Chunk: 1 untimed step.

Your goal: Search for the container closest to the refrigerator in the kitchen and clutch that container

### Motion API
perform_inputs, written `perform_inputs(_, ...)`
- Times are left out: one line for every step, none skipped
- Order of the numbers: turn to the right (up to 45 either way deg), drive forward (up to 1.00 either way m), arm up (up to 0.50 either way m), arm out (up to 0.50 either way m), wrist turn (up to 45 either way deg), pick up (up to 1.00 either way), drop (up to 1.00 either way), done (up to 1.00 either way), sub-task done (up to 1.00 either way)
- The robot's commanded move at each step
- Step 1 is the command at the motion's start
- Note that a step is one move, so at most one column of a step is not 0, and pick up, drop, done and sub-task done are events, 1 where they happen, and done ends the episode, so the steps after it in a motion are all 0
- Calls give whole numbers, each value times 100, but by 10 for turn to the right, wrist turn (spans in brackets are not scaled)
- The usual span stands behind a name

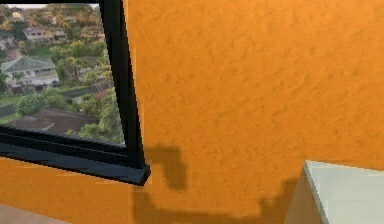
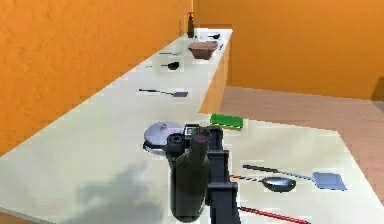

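I am holding my arm out over the pale counter (image 2: 90,150). My gripper (image 2: 176,146) is hanging at a round grey lidded pot (image 2: 158,133) towards the counter's near end. I cannot tell whether my fingers are apart or together, nor whether they are holding anything. A brown bowl (image 2: 203,48) is sitting at the counter's far end, near a dark bottle (image 2: 192,24). A green thing (image 2: 227,121) is lying by the counter's edge.

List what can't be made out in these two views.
1. Arm side view: gripper, far end overlaps a round grey thing; whether it holds anything is unclear.
2. Arm side view: far bowl and bottle, too small for detail.
3. Forward view: counter, cut off by right and bottom edges.
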Motion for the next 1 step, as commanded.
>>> perform_inputs(0,0,0,0,0,100,0,0,0)
